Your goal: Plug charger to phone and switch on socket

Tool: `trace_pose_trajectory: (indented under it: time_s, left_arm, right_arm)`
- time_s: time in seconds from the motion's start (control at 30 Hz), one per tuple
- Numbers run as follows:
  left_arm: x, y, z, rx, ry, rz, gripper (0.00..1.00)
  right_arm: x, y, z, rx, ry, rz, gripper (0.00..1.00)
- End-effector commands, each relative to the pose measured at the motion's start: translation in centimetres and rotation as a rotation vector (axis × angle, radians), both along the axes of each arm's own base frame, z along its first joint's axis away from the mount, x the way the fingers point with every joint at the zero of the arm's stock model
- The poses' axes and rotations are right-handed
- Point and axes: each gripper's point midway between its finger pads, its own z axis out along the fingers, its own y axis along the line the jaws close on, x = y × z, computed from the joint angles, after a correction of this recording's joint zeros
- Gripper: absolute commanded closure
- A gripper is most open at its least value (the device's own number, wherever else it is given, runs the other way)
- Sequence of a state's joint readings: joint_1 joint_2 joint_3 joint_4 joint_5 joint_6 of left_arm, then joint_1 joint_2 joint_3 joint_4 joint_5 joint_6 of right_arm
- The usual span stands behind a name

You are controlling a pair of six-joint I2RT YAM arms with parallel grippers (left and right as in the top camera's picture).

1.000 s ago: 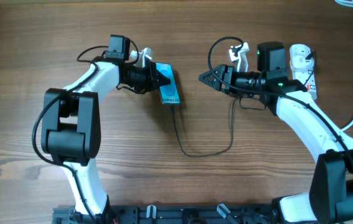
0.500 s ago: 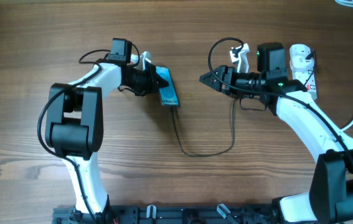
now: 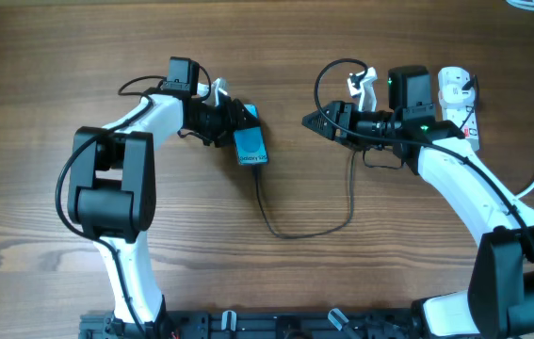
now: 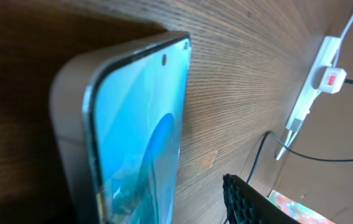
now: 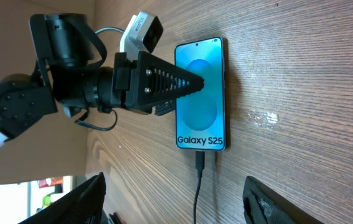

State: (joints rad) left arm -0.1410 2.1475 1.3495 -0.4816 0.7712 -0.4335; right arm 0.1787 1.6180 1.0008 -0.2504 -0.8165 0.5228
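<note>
Left hand sits at the phone, its black tip over the 9 o'clock edge of the screen. Whether it is clenched on the case or only resting against it, I cannot tell. Seen from above, the phone lies screen up on the wooden surface, its long axis running roughly 12 to 6. Black letters at its 6 o'clock end read "Galaxy S25" in the right wrist view. At that same end the plug of the charger looks seated in the port, so I judge the plugging step done. From there the thin black cable drops toward 6 o'clock, loops round and rises toward the right arm.

Right hand hovers well apart from the phone, at its 3 o'clock. It is released, with its fingers spread wide and holding nothing, and it points toward 9 o'clock, at the phone.

Farthest out is the socket, at 3 o'clock from the right hand. That puts it behind the hand, just beside that arm's wrist. Its long axis runs 12 to 6. The right arm is much the nearer, since the left would have to cross the whole surface. The switching move therefore calls for the right hand to turn or draw away toward 3 o'clock. The red switch shows in the left wrist view, and no writing on it is legible.
</note>
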Motion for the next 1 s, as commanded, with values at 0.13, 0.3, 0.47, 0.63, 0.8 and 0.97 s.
trace_pose_trajectory:
  time_s: [0.13,0.3,0.47,0.63,0.8,0.97]
  left_arm:
    - [-0.9,7.5,-3.5,0.390,0.084,0.125,0.32]
    - [0.2,8.2,-0.1,0.426,0.020,0.117,0.29]
    - [1.2,6.7,8.1,0.340,-0.172,0.019,0.33]
    - [1.2,6.5,19.2,0.299,-0.432,0.061,0.39]
    - [-0.6,6.6,27.8,0.268,-0.665,0.107,0.50]
    - [-1.5,6.7,29.7,0.262,-0.713,0.116,0.30]
  right_arm:
    - [0.1,0.0,-0.6,-0.029,-0.008,0.008,0.29]
    - [-0.1,-0.6,-1.5,-0.076,0.004,-0.005,0.29]
    - [0.0,-1.3,-1.3,-0.140,-0.026,0.003,0.47]
    - [0.7,-4.7,2.0,-0.313,-0.074,-0.063,0.60]
    - [2.0,-11.4,6.5,-0.419,-0.088,-0.188,0.96]
    - [2.8,-20.9,7.4,-0.440,-0.052,-0.418,0.96]
